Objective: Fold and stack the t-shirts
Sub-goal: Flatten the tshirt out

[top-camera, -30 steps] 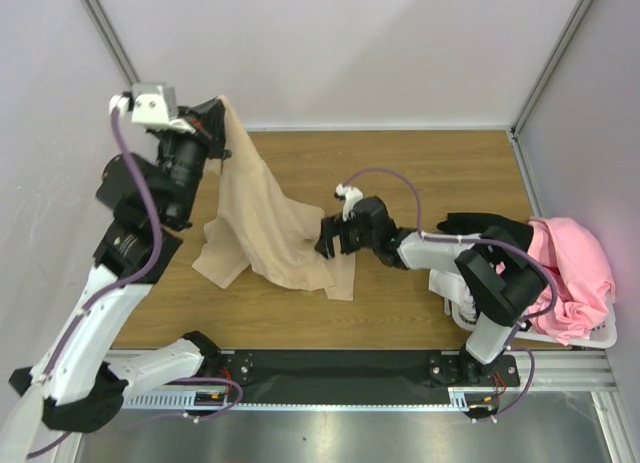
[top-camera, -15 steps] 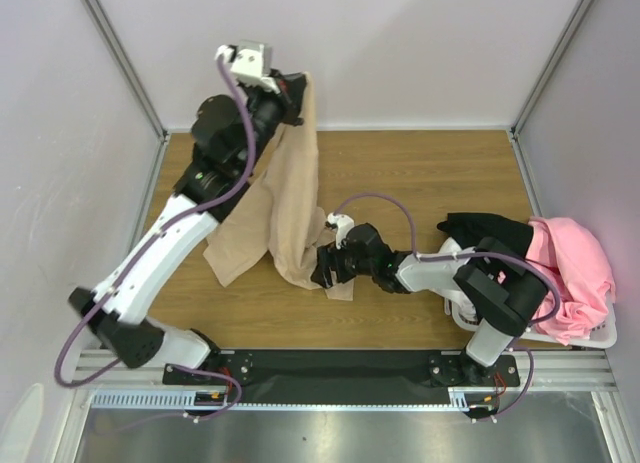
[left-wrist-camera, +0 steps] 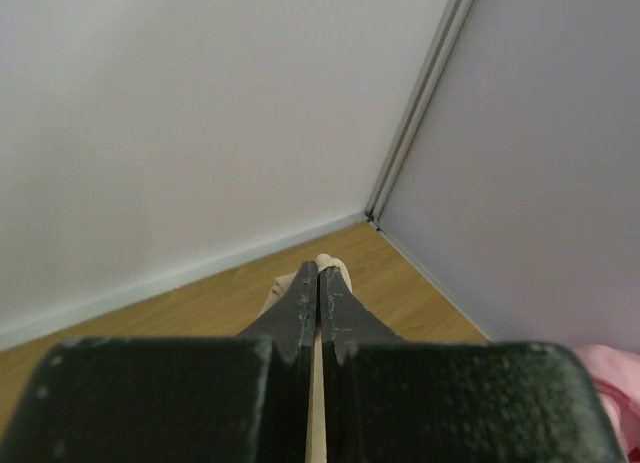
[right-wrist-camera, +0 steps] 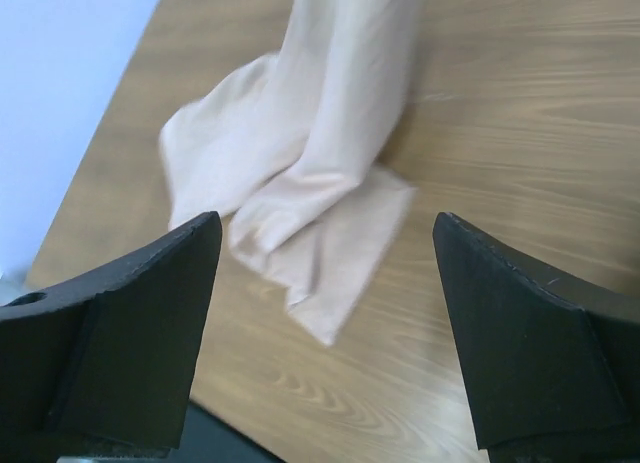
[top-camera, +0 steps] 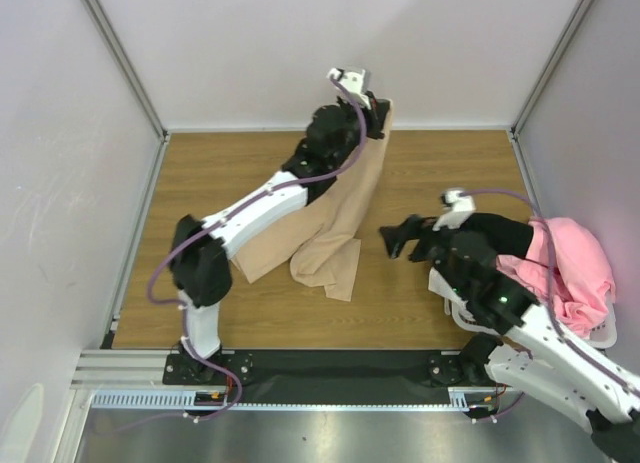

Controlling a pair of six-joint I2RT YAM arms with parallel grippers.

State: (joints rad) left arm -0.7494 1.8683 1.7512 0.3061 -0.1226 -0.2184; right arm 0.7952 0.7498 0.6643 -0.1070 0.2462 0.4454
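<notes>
A tan t-shirt [top-camera: 345,208] hangs from my left gripper [top-camera: 377,113], which is raised at the back wall and shut on the shirt's top edge. Its lower part trails on the wooden table [top-camera: 450,173], ending in a folded corner near the front. In the left wrist view the gripper [left-wrist-camera: 320,270] pinches tan cloth [left-wrist-camera: 335,255] that pokes past the tips. My right gripper [top-camera: 393,241] hovers open to the right of the shirt, apart from it. The right wrist view shows the shirt [right-wrist-camera: 330,153] ahead of the open gripper [right-wrist-camera: 325,228], nothing between the fingers. A pink t-shirt [top-camera: 575,268] and a black one [top-camera: 487,226] lie at the right.
A white laundry basket [top-camera: 604,335] holds the pink and black shirts at the right edge, beside the right arm. The left arm stretches diagonally over the table's left half. Grey walls close in the back and both sides.
My left gripper has swung from the back left to the back centre, carrying the shirt's top edge rightward. My right gripper has drawn back to the right, away from the shirt's lower corner.
</notes>
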